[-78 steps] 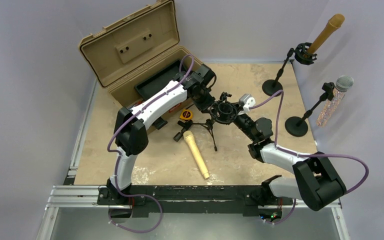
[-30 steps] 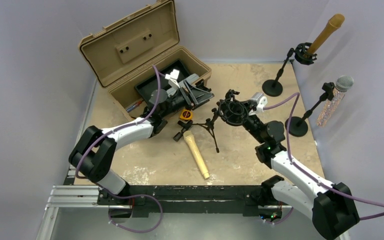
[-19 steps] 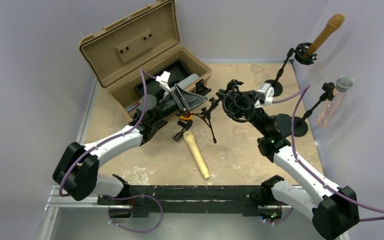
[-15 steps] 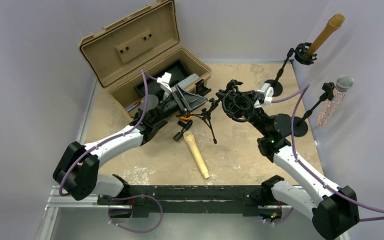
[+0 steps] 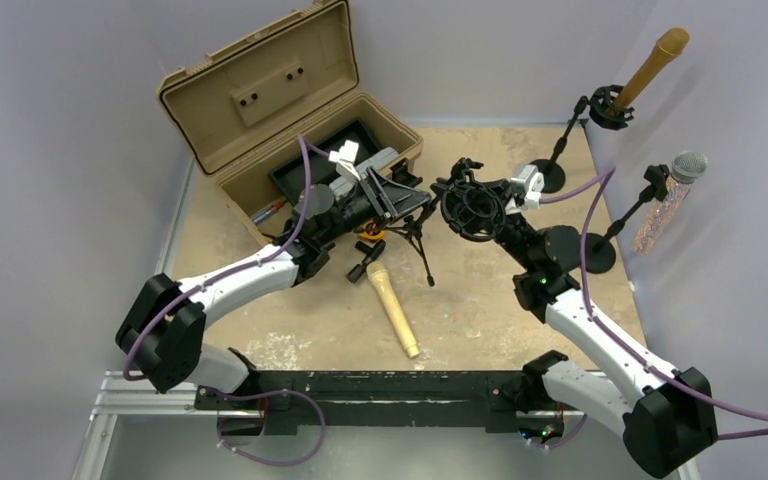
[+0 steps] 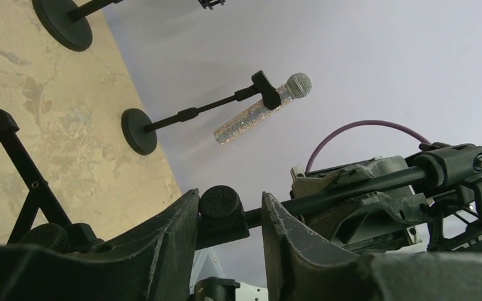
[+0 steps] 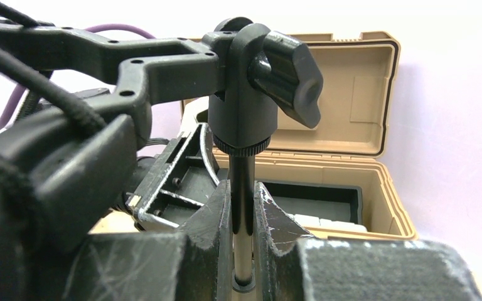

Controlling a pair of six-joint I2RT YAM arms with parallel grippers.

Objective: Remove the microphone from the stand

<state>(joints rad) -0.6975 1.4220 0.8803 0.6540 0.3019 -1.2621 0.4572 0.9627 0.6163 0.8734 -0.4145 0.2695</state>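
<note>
A gold microphone (image 5: 392, 308) lies flat on the table, out of any stand. The black tripod stand (image 5: 418, 232) with its empty shock mount (image 5: 470, 210) is tilted and lifted. My right gripper (image 5: 501, 228) is shut on the stand's pole (image 7: 243, 182) just below the mount's pivot knob (image 7: 285, 75); the right wrist view shows the gripper (image 7: 243, 210) pinching it. My left gripper (image 5: 400, 200) is open. In the left wrist view the left gripper (image 6: 229, 216) straddles a star-marked knob (image 6: 223, 204) on the stand, with one finger against it and the other apart.
An open tan toolbox (image 5: 290, 110) stands at the back left, close behind my left gripper. Two more stands at the back right hold a gold microphone (image 5: 650, 65) and a glittery silver one (image 5: 665, 200). A yellow tape measure (image 5: 371, 236) lies under the stand.
My right gripper has raised and tilted the stand toward the back right. My left arm has risen and turned, bringing its open jaws around the stand's knob. The gold microphone has not moved.
</note>
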